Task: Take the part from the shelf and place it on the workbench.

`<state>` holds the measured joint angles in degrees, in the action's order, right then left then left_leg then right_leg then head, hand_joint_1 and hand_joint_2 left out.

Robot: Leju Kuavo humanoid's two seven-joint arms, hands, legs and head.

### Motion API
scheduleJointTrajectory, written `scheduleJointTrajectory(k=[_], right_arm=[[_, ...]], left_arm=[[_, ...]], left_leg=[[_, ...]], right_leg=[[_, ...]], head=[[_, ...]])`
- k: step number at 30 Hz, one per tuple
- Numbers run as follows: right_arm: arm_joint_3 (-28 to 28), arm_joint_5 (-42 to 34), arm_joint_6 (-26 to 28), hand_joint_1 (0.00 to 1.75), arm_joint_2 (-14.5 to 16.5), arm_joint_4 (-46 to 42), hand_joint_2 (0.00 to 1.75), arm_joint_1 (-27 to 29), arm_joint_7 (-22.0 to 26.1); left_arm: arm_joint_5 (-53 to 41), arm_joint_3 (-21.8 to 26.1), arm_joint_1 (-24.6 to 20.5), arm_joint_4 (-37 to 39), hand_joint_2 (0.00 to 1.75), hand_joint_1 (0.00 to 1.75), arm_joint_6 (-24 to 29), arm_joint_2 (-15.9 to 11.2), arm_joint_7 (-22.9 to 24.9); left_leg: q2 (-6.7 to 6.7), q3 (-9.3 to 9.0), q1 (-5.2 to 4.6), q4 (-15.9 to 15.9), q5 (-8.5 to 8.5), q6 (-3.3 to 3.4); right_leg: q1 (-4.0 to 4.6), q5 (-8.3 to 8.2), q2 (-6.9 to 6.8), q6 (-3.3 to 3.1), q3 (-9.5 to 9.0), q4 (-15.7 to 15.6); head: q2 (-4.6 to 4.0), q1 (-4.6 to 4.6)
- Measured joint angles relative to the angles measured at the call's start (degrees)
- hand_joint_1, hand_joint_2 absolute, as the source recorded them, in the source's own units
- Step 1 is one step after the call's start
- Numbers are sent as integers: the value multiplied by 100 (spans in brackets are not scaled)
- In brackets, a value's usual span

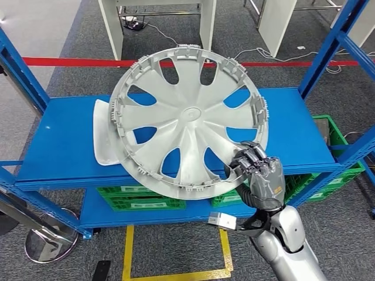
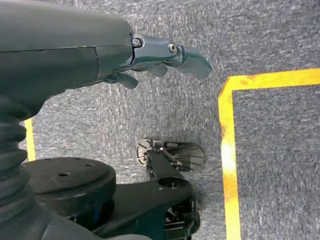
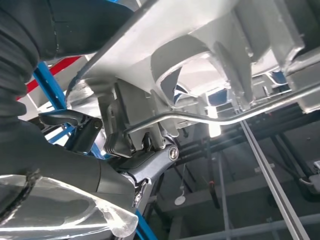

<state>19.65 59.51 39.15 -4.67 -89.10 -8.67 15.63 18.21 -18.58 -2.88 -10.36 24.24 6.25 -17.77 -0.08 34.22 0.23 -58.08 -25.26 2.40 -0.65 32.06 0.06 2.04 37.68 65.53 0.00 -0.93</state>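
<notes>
The right hand (image 1: 255,170) grips the wheel cover (image 1: 188,120) by its near rim, tilting it clear above the shelf (image 1: 57,146); the left hand (image 2: 166,55) hangs empty, fingers extended.

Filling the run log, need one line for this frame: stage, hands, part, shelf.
stage: lifting off shelf | right hand: grips hubcap rim | left hand: hanging, holds nothing | hubcap: tilted above blue shelf | second part: on shelf

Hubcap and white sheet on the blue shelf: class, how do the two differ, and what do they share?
The hubcap is round, spoked and silver; the sheet is plain, white and flat. The hubcap is tilted up, its rim gripped by the right hand; the sheet lies on the shelf, partly hidden behind it. Both are pale.
</notes>
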Motion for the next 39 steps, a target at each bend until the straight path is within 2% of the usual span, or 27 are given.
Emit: scheduleJointTrajectory(k=[2, 3, 4, 5, 7, 8, 9, 12, 13, 15, 17, 18, 19, 20, 22, 24, 25, 27, 28, 29, 32, 33, 34, 35, 36, 37, 39], right_arm=[[1, -15, 0, 175, -2, -11, 175, 21, 0], [2, -37, 0, 175, -3, -15, 175, 40, 0], [2, -68, 0, 175, -5, -24, 175, 62, 0], [3, -111, 0, 175, -8, -46, 175, 85, -1], [7, -201, -1, 175, -13, -128, 175, 123, -2], [8, -248, -3, 175, -14, -188, 175, 150, -2], [8, -297, -6, 175, -18, -257, 175, 186, 1], [8, -431, -22, 175, -36, -489, 175, 339, 25], [8, -449, -34, 175, -41, -564, 175, 394, 31], [8, -468, -90, 175, -67, -701, 175, 525, 34], [7, -525, -161, 175, -109, -802, 175, 673, 48], [5, -566, -184, 175, -129, -842, 175, 746, 73], [3, -607, -196, 175, -145, -879, 175, 820, 101], [-1, -639, -199, 175, -160, -918, 175, 895, 132], [-9, -674, -198, 175, -184, -1015, 175, 1041, 190], [-19, -691, -196, 175, -205, -1130, 175, 1159, 231], [-28, -690, -195, 175, -212, -1192, 175, 1211, 239], [-65, -662, -192, 175, -229, -1309, 175, 1320, 238], [-88, -645, -191, 175, -243, -1362, 175, 1377, 236], [-110, -632, -190, 175, -260, -1405, 175, 1423, 235], [-163, -553, -183, 175, -309, -1495, 175, 1546, 226], [-189, -507, -180, 175, -320, -1525, 175, 1606, 220], [-218, -462, -176, 175, -331, -1562, 175, 1675, 214], [-248, -421, -174, 175, -343, -1607, 175, 1747, 210], [-275, -393, -171, 175, -360, -1661, 175, 1815, 207], [-300, -374, -168, 175, -380, -1720, 175, 1874, 205], [-361, -358, -158, 175, -420, -1846, 175, 1975, 203]], left_arm=[[0, 2, -4, 0, 175, 0, -10, 1, -2], [0, 3, -3, 0, 175, 0, -26, 1, -2], [1, 4, -3, 0, 175, 0, -44, 1, -2], [1, 4, -3, 0, 175, 0, -63, 2, -1], [-11, 5, -6, 0, 175, 0, -82, 2, 15], [-20, 5, -6, 0, 175, 0, -88, 1, 28], [-28, 5, -7, 1, 175, 0, -96, -3, 40], [-40, 5, 5, 5, 175, 0, -137, -30, 43], [-51, 5, 10, 8, 175, 0, -159, -44, 37], [-102, 5, 7, 11, 175, 0, -207, -69, 28], [-154, 3, -7, 11, 175, 0, -231, -88, 29], [-180, 1, -18, 11, 175, 0, -232, -98, 32], [-204, -3, -30, 11, 175, 0, -232, -104, 38], [-230, -10, -44, 11, 175, 0, -231, -111, 46], [-269, -32, -84, 11, 175, 0, -230, -132, 66], [-302, -54, -130, 11, 175, 0, -230, -151, 81], [-315, -61, -147, 11, 175, 0, -234, -157, 90], [-328, -69, -153, 11, 175, 0, -245, -156, 104], [-332, -73, -153, 11, 175, 0, -254, -154, 108], [-336, -78, -154, 11, 175, 0, -260, -151, 109], [-367, -103, -162, 11, 175, 0, -297, -140, 124], [-378, -115, -161, 11, 175, 0, -309, -137, 133], [-384, -128, -160, 11, 175, 0, -315, -135, 141], [-386, -140, -159, 11, 175, 0, -317, -133, 145], [-387, -149, -158, 11, 175, 0, -320, -131, 146], [-391, -156, -157, 11, 175, 0, -324, -129, 146], [-414, -173, -157, 11, 175, 0, -333, -126, 147]], left_leg=[[9, 72, -7, -5, 51, 20], [11, 107, -10, -7, 80, 20], [10, 138, -11, -9, 107, 16], [8, 165, -11, -11, 133, 6], [-2, 213, -19, -26, 183, -36], [-7, 231, -27, -33, 210, -64], [-10, 246, -35, -39, 242, -96], [-14, 293, -40, -48, 287, -196], [-14, 330, -36, -128, 173, -230], [-10, 475, -18, -622, -321, -288], [-8, 616, -5, -1357, -795, -322], [-8, 606, -2, -1584, -865, -326], [-9, 507, -1, -1620, -814, -320], [-9, 313, -2, -1441, -677, -304], [-13, -254, -16, -674, -469, -235], [-18, -651, -49, -24, -503, -168], [-20, -711, -70, 110, -546, -141], [-9, -686, -76, 178, -478, -85], [0, -656, -67, 200, -421, -47], [12, -614, -54, 222, -358, -10], [32, -403, -54, 218, -182, 48], [34, -321, -59, 207, -125, 48], [36, -237, -61, 191, -73, 43], [35, -154, -61, 168, -26, 35], [33, -78, -61, 140, 14, 22], [30, -10, -66, 108, 48, 2], [26, 83, -82, 48, 117, -51]], right_leg=[[0, 367, -1, 19, 266, 762], [0, 408, -1, 22, 288, 926], [0, 340, -2, 19, 190, 855], [-1, 193, -3, 9, -29, 546], [5, -46, -6, -17, -599, -326], [9, -108, -4, -29, -789, -629], [15, -120, 1, -40, -876, -784], [8, -201, 3, -135, -799, -814], [-3, -247, -5, -189, -763, -821], [-15, -347, -22, -261, -674, -830], [-5, -441, -34, -278, -545, -822], [1, -488, -39, -277, -476, -814], [5, -532, -40, -271, -406, -804], [10, -573, -39, -263, -342, -792], [19, -645, -35, -232, -243, -766], [19, -724, -37, -173, -189, -755], [12, -769, -39, -133, -175, -763], [-3, -824, -36, -52, -162, -776], [-7, -747, -29, -22, -124, -734], [-9, -577, -22, 4, -62, -597], [-17, 175, -16, 55, 229, 404], [-17, 266, -16, 66, 264, 696], [-17, 222, -17, 71, 213, 805], [-17, 84, -16, 69, 62, 709], [-17, -76, -17, 61, -185, 419], [-16, -146, -17, 50, -485, 3], [-5, -102, -10, 20, -973, -714]], head=[[0, 1], [0, 0], [0, 2], [0, 2], [0, 2], [0, -3], [0, -2], [0, 2], [0, -7], [0, -24], [0, -31], [0, -31], [0, -32], [0, -32], [0, -31], [0, -28], [0, -28], [0, -28], [0, -22], [0, -13], [0, 5], [0, 3], [0, 3], [0, 4], [0, 4], [0, 5], [0, 2]])
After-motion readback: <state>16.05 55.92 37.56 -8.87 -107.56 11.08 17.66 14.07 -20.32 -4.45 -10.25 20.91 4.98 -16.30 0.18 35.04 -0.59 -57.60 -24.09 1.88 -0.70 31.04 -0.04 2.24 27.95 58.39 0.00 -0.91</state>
